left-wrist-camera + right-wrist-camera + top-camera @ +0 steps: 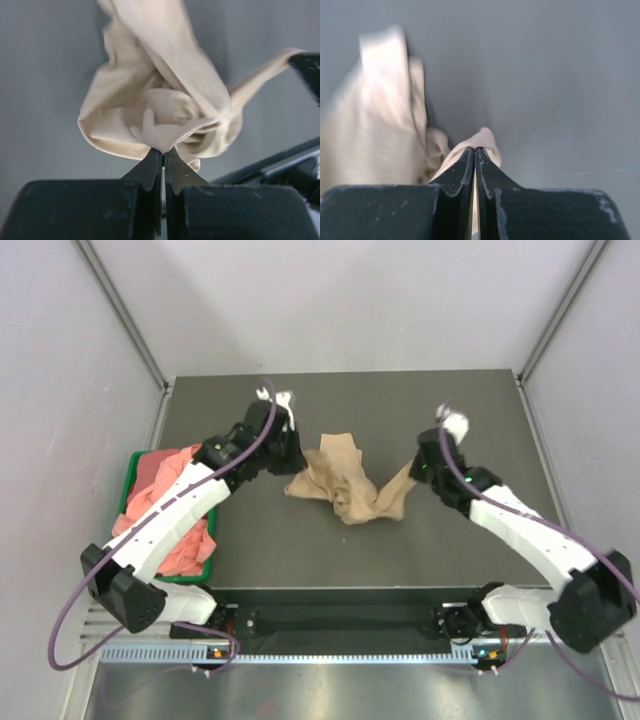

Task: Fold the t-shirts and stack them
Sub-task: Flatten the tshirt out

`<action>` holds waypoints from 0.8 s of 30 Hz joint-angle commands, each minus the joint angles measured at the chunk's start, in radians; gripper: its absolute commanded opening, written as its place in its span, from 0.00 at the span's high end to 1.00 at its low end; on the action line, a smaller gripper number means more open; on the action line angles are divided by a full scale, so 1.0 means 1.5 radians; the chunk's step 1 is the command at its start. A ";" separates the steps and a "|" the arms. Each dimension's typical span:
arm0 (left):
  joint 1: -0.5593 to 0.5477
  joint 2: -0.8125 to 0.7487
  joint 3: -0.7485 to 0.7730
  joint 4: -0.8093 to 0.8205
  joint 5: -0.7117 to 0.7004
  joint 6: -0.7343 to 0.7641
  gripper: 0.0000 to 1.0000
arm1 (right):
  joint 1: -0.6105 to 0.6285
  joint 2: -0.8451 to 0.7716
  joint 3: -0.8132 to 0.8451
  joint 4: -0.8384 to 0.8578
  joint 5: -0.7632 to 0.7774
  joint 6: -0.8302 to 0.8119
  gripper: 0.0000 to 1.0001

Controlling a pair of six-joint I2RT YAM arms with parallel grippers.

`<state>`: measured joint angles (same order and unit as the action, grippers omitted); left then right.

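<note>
Inside green bin (127, 480), salmon-pink t-shirts (158, 475)

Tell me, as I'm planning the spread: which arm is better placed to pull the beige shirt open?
Probably right: the right gripper pinches a stretched corner of the shirt, with bare table beyond. The left gripper pinches a bunched fold near the green bin.

Dark grey table (400, 405) in the middle, pale walls (340, 300) on three sides, thin metal posts (120, 310) in the back corners, shiny rail (330, 652) along the near edge
</note>
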<state>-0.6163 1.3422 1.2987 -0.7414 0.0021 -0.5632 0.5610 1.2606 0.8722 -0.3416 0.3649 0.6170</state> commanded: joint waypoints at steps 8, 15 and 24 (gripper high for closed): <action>-0.001 -0.045 0.104 -0.094 -0.125 0.038 1.00 | -0.114 -0.211 0.160 -0.212 0.181 -0.043 1.00; -0.001 -0.114 0.007 -0.081 -0.136 0.022 1.00 | -0.140 -0.254 0.141 -0.263 0.187 -0.022 1.00; -0.001 -0.109 0.186 -0.052 -0.117 0.067 1.00 | -0.158 -0.261 0.296 -0.166 0.146 -0.049 1.00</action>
<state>-0.6163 1.1740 1.4689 -0.8951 -0.1726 -0.5030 0.3378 0.8986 1.2198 -0.7574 0.6006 0.5755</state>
